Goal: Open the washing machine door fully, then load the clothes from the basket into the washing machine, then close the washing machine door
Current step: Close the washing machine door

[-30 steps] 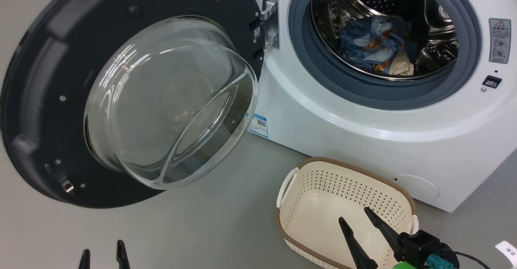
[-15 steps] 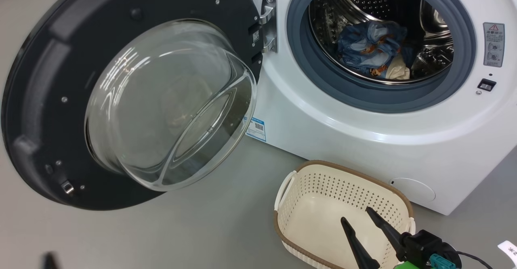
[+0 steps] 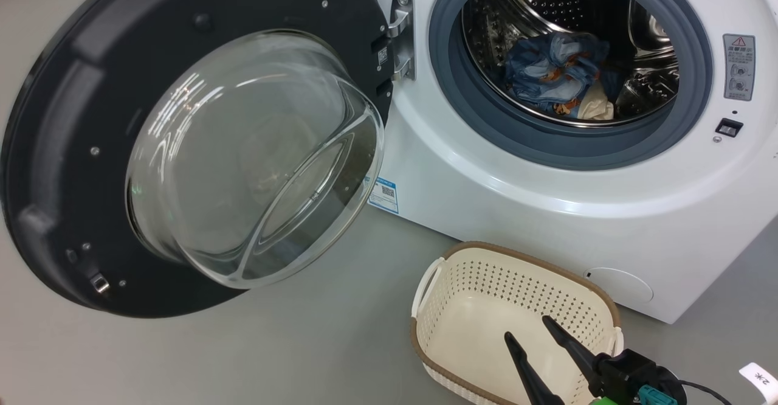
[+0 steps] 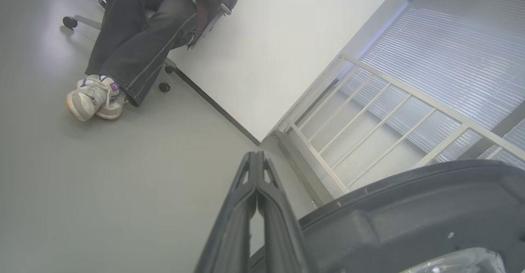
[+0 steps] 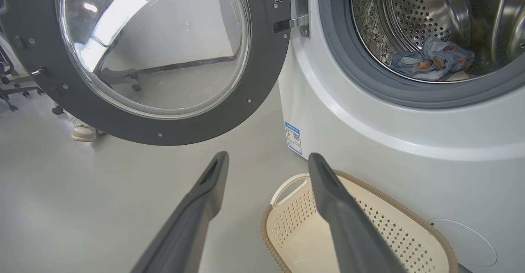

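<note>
Where grey floor (image 4: 123,183) meets white wall (image 4: 279,39), left gripper (image 4: 257,155) clenched empty, right gripper (image 5: 267,156) released above basket (image 5: 287,219).

Head cam looks down from up front at the washing machine (image 3: 547,210), with the open door (image 3: 55,119) on the left and the basket (image 3: 516,289) nearest. Right wrist cam sits much lower, just over the basket, facing the same three. Left wrist cam hugs the door's edge, tilted, looking out over the floor (image 4: 123,183) at a seated person (image 4: 135,39).
</note>
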Controlling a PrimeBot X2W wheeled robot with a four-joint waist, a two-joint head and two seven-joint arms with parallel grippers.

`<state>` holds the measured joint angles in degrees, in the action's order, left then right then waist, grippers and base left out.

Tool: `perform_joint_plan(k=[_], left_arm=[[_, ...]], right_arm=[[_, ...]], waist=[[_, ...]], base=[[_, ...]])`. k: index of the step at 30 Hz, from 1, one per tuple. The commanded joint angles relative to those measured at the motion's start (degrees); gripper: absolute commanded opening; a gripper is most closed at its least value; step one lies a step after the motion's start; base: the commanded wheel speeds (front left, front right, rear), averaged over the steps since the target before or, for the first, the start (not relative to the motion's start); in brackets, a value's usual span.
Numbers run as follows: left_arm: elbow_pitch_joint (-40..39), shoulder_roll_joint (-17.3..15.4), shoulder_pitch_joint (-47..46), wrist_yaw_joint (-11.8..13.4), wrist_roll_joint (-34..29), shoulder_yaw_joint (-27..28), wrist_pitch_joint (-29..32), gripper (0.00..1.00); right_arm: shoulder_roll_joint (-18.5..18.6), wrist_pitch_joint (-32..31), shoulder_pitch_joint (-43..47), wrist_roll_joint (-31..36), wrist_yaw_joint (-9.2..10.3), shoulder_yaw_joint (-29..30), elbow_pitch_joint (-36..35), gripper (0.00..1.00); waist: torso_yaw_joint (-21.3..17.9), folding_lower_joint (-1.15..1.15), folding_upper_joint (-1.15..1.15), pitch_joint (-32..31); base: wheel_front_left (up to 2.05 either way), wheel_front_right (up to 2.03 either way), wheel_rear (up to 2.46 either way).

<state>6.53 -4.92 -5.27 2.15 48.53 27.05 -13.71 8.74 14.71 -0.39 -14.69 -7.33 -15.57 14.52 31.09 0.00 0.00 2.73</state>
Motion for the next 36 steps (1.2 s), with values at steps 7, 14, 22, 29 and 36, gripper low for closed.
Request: perform_joint_plan(k=[7,14,22,29,36], left_arm=[[8.54,-10.93,-11.78,1.16,4.99,5.69,5.58,0.0],[19.19,-16.57,-22.65,2.33,10.55,6.73,12.07,0.0],[28.69,-19.54,-32.55,2.81,16.49,6.86,19.99,0.0],[35.46,-21.99,-36.88,1.31,17.9,5.43,24.55,0.0],[40.26,-22.01,-39.78,-1.12,19.14,5.08,25.47,0.0]], right_arm=[[0.64,0.29,-1.28,-1.0,-0.16,-1.34,-1.12,1.0],[0.72,0.29,-0.48,-0.98,-0.16,-0.83,-1.38,1.0],[1.22,0.29,1.33,-0.45,-0.16,0.55,-1.98,1.0],[1.93,0.29,2.73,0.03,-0.16,1.92,-2.86,1.0],[2.27,0.29,3.95,0.45,-0.16,2.9,-3.63,1.0]], waist=[[0.07,0.0,0.0,0.16],[0.11,0.0,0.0,0.53],[-0.14,0.0,0.0,1.14],[-0.42,0.0,0.0,1.47],[-0.6,0.0,0.0,1.74]], base=[[-0.02,-0.02,-0.02],[0.0,0.0,0.0],[0.0,0.0,0.0],[0.0,0.0,0.0],[0.0,0.0,0.0]])
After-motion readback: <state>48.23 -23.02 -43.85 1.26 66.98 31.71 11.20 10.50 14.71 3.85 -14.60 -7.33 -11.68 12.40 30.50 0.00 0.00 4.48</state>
